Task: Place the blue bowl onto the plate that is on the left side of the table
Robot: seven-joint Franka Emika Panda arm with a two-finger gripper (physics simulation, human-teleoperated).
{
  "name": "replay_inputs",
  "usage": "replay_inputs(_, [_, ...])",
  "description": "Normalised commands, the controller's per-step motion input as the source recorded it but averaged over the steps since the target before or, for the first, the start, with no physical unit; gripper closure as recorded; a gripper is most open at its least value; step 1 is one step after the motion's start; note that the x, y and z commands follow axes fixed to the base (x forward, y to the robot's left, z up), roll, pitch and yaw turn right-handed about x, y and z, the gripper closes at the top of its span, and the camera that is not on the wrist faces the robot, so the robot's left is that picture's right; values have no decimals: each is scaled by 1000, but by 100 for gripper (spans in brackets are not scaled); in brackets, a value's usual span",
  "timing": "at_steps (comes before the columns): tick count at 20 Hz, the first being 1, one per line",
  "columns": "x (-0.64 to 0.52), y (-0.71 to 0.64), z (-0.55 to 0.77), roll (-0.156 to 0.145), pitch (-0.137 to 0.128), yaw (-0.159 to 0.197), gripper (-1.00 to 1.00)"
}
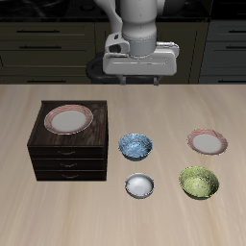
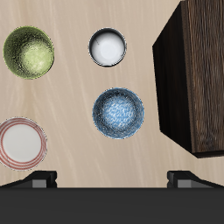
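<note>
The blue bowl [image 1: 135,146] [image 2: 118,113] sat upright on the counter [image 1: 123,106], just beside the dark wooden drawer cabinet [image 1: 70,143] [image 2: 195,74], touched by nothing. The gripper [image 1: 140,71] hung high above it, nearer the robot's base, its jaws spread wide and empty. The target plate [image 1: 208,142] [image 2: 21,143] lay well apart from the bowl, with a white bowl [image 1: 140,185] [image 2: 108,47] and a green bowl [image 1: 199,183] [image 2: 29,52] nearer the front edge. Another plate [image 1: 67,119] rested atop the cabinet.

Pale grey arm [image 1: 141,24], dark jaws
</note>
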Motion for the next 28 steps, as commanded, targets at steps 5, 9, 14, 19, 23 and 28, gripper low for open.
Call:
replay_inputs(5, [143, 79, -212, 0, -5, 25, -100])
replay_inputs(9, [188, 49, -315, -14, 33, 3, -100])
replay_inputs(14, [114, 77, -310, 9, 29, -4, -100])
replay_inputs(19, [80, 64, -278, 0, 22, 6, -100])
replay_inputs(23, [33, 53, -241, 2, 24, 3, -100])
replay_inputs(28, [84, 103, -294, -11, 19, 28, -100])
